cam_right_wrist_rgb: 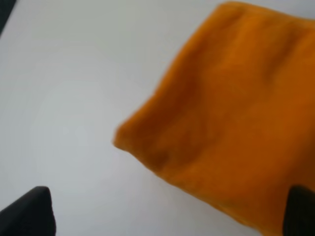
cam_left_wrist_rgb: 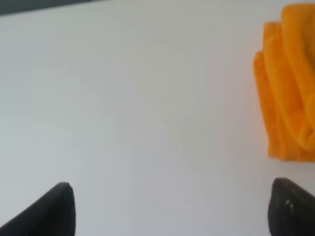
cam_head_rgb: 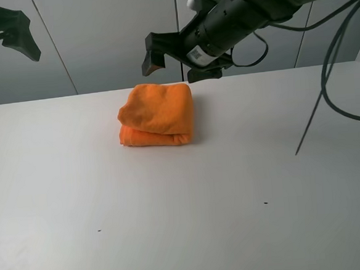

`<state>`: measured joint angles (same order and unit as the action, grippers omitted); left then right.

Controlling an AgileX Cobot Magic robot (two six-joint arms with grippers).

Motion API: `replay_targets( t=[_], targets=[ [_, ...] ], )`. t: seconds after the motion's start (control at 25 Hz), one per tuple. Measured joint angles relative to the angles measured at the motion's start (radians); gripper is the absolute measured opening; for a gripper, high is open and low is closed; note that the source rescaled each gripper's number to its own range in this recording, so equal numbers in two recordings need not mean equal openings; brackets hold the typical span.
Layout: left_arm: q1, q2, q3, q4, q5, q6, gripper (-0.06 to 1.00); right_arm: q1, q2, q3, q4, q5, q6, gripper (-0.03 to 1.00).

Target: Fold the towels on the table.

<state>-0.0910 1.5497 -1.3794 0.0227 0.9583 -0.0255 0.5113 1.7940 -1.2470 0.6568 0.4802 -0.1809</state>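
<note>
The orange towel (cam_head_rgb: 157,115) lies folded into a thick, compact stack on the white table (cam_head_rgb: 174,222), toward the far middle. My right gripper (cam_head_rgb: 176,66) hangs open and empty just above and behind the towel's far edge. In the right wrist view the towel (cam_right_wrist_rgb: 231,113) covers much of the right side, with bare table at the left. My left gripper (cam_head_rgb: 7,51) is raised at the far left, open and empty, well away from the towel. In the left wrist view the towel (cam_left_wrist_rgb: 290,88) shows at one edge, beyond the open gripper (cam_left_wrist_rgb: 172,196).
A dark cable (cam_head_rgb: 314,113) hangs from the right arm down to the table at the right. Grey wall panels (cam_head_rgb: 99,42) stand behind the table's far edge. Tiny dark specks (cam_head_rgb: 265,203) dot the tabletop.
</note>
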Motion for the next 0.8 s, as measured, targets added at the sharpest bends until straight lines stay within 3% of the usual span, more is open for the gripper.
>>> replay_targets(
  t=[0.12,0.28,0.48,0.8],
  targets=[
    [0.050,-0.161,0.156,-0.006,-0.026,0.000,1.00,-0.053,-0.188,0.161,-0.242,0.042,0.141,1.00],
    [0.059,-0.401,0.314,-0.010,-0.032,0.000,1.00,-0.069,-0.485,0.303,-0.535,0.198,0.301,1.00],
    [0.059,-0.682,0.439,-0.014,0.006,0.000,1.00,-0.070,-0.843,0.395,-0.697,0.362,0.387,1.00],
    [0.059,-1.095,0.599,-0.012,0.131,0.000,1.00,-0.070,-1.294,0.451,-0.830,0.624,0.423,1.00]
  ],
)
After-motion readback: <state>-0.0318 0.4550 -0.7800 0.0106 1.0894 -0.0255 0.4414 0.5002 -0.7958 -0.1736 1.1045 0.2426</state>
